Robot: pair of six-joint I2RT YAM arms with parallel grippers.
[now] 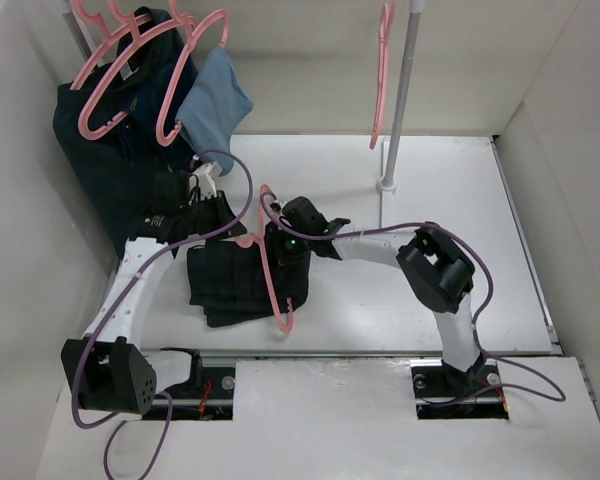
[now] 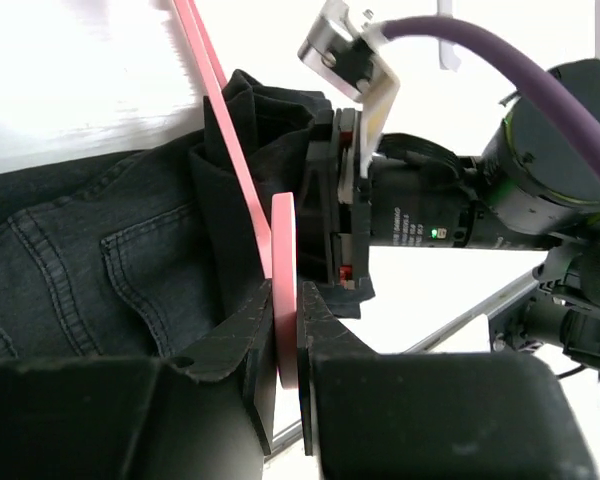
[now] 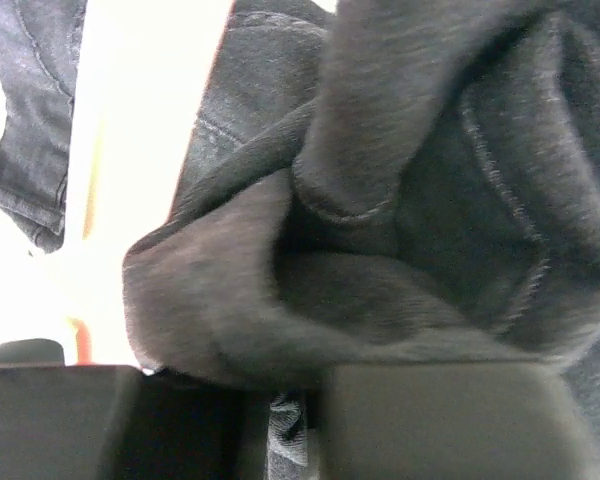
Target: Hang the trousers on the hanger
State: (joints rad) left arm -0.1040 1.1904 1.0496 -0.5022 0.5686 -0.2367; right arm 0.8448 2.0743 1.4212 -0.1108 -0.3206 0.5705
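The black trousers [image 1: 235, 285] lie folded on the table between the two arms. A pink hanger [image 1: 271, 270] lies across their right part, hook pointing to the left. My left gripper [image 1: 235, 230] is shut on the hanger's flat pink frame [image 2: 242, 170], which runs between its jaws [image 2: 285, 295]. My right gripper [image 1: 280, 245] comes in from the right at the trousers' upper edge. In the right wrist view bunched dark cloth [image 3: 400, 200] fills the frame, and a strip of it sits pinched in the narrow gap of that gripper [image 3: 295, 400].
At the back left a dark navy garment [image 1: 110, 150] and a light-blue cloth [image 1: 215, 100] hang with pink hangers [image 1: 105, 75]. A grey pole [image 1: 400, 100] on a round foot stands at the back, another pink hanger [image 1: 382, 70] beside it. White walls close both sides.
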